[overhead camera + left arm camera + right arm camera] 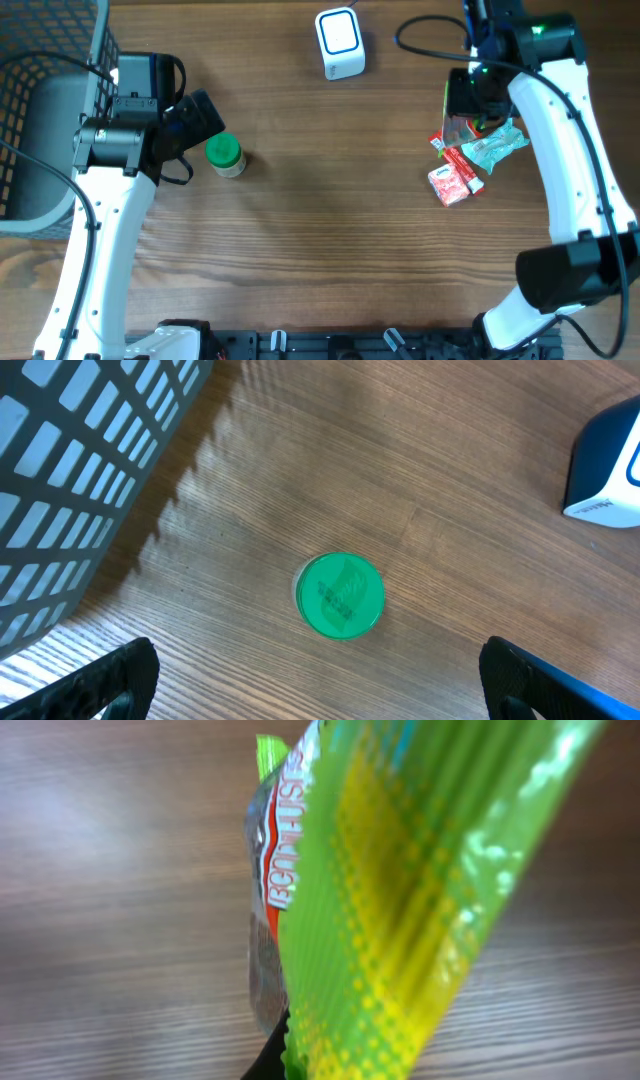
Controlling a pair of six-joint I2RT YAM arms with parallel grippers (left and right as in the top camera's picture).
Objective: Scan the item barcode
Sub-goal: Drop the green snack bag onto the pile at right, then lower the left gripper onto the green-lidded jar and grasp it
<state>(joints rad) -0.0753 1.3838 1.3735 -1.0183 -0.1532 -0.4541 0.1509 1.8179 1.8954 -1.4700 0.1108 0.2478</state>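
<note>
Slanting bottom-left to top-right, green packet (pixel 400 900)

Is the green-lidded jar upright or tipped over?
Upright: the green-lidded jar stands on the table, its round lid facing straight up in both views.

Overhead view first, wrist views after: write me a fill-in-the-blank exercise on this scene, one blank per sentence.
The small jar has a ___ lid. The left pincer, near that jar, is ___. The right pincer is ___ on a green-yellow packet. The wire basket stands on the robot's ___ side.
Missing words: green; open; shut; left.
</note>
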